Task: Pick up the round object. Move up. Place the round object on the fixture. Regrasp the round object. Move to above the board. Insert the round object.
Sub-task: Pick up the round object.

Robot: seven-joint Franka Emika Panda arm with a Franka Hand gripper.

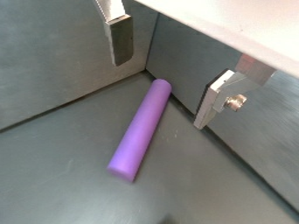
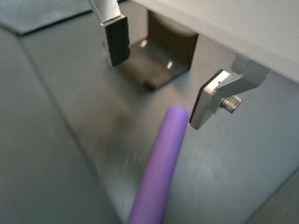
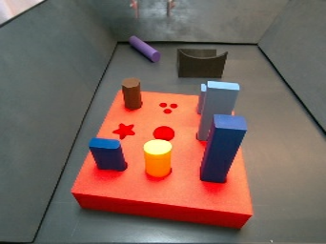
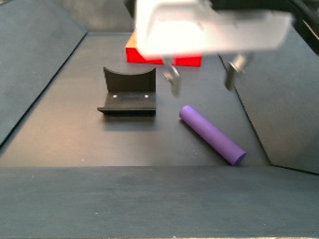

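Purple rod (image 4: 212,133) is lying flat on the grey floor, right of centre in a side view, beside the dark fixture (image 4: 127,92). Gripper (image 4: 199,77) is hovering above it, fingers (image 1: 121,39) spread wide, holding and touching nothing.

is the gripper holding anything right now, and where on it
Nothing is held. The gripper hangs open above the floor with empty jaws; the purple rod lies flat below, untouched, beside the fixture.
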